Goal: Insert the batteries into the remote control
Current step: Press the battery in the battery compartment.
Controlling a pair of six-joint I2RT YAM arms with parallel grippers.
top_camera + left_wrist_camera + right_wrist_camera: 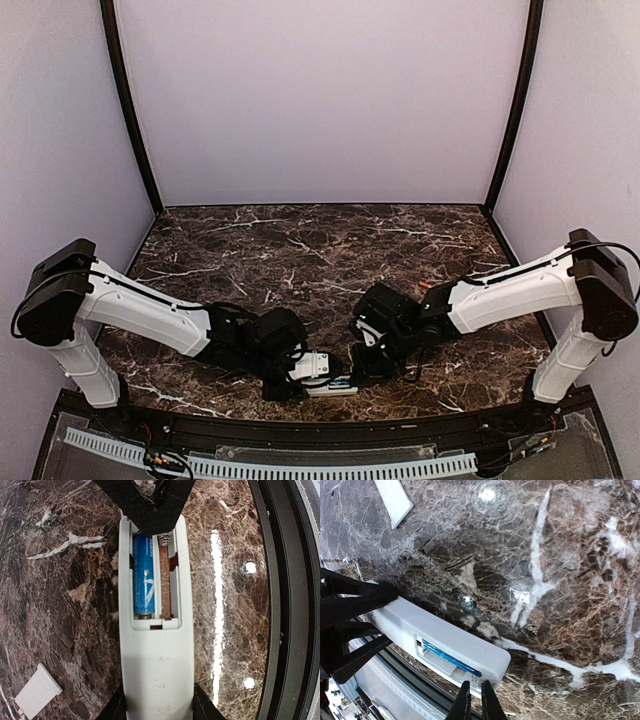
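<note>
Down at the near edge of the surface (pixel 320 250), the remote control (pixel 157 670) lies back-side up with its battery bay open. Left claw (pixel 160 701) is partly spread and pinching the remote's body, one finger on each long edge, basically acting as a vise. Blue battery (pixel 144 575) sits in one slot. The empty slot (pixel 166 587) beside it is bare, with a spring (pixel 165 539) at its far end. So I'd call this halfway: one cell in, one to go.

Right claw (pixel 474 704) has its fingers pressed nearly together with nothing between them. Its tips are down at the spring end of the bay, touching the remote or just off it, hard to say which.

A bit further out, the white cover (pixel 37 691) lies loose on the surface, apart from the remote. Orange-red battery: can't pick it out for sure in any view.

Next move, my guess, is the right claw fetching that battery. Then it has to line it up with the empty slot and push it against the spring, with the left one as the clamp.
</note>
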